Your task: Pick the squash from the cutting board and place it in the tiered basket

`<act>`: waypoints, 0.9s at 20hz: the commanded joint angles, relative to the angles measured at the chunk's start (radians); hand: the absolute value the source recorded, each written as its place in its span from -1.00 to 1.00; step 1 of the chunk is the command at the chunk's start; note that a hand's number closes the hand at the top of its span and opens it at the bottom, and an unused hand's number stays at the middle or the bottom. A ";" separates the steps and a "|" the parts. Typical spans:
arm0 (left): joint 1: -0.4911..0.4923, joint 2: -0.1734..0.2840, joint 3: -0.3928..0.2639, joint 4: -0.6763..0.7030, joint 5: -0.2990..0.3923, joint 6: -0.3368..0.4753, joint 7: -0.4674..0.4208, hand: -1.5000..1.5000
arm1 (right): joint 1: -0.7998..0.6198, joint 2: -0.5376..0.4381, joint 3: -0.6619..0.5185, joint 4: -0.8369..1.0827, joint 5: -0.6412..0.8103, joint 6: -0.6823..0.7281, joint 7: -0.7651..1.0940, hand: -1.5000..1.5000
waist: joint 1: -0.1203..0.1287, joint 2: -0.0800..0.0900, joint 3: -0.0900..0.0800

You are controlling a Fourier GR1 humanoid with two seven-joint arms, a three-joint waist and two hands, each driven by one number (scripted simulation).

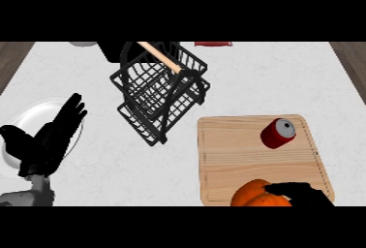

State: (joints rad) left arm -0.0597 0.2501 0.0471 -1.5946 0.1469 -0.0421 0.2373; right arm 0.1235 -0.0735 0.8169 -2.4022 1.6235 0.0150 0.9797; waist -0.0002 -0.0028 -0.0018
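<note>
Right hand on the squash

The black right hand [304,193] curls over the round orange squash [256,194] on the light wooden cutting board [247,155]. The left hand [50,138] is spread open.

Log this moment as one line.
right hand on squash | squash on board | basket empty | left hand resting

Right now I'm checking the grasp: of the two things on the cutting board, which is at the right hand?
The orange squash at the board's near edge; the red can lies apart, farther back.
</note>
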 commanded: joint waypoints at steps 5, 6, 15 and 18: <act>-0.021 -0.002 -0.002 0.003 -0.009 -0.017 -0.007 0.00 | -0.455 0.072 -0.033 0.191 -0.177 0.138 0.261 1.00 | 0.025 0.007 -0.001; -0.035 0.011 0.010 -0.008 0.015 -0.030 0.028 0.00 | -0.505 0.072 -0.074 0.245 -0.221 0.127 0.249 1.00 | 0.029 0.008 0.000; -0.052 -0.038 -0.026 0.058 -0.037 0.000 -0.018 0.00 | -0.887 0.073 -0.208 0.568 -0.432 0.022 0.385 1.00 | 0.042 0.009 -0.001; 0.000 -0.044 -0.043 0.004 -0.044 -0.002 -0.026 0.00 | -0.960 0.073 -0.259 0.669 -0.499 0.012 0.398 1.00 | 0.053 0.005 0.000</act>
State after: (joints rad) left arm -0.0864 0.2262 0.0268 -1.5711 0.1285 -0.0603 0.2284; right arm -0.7078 -0.0117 0.6121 -1.8506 1.2126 0.0559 1.1754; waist 0.0461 0.0040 -0.0027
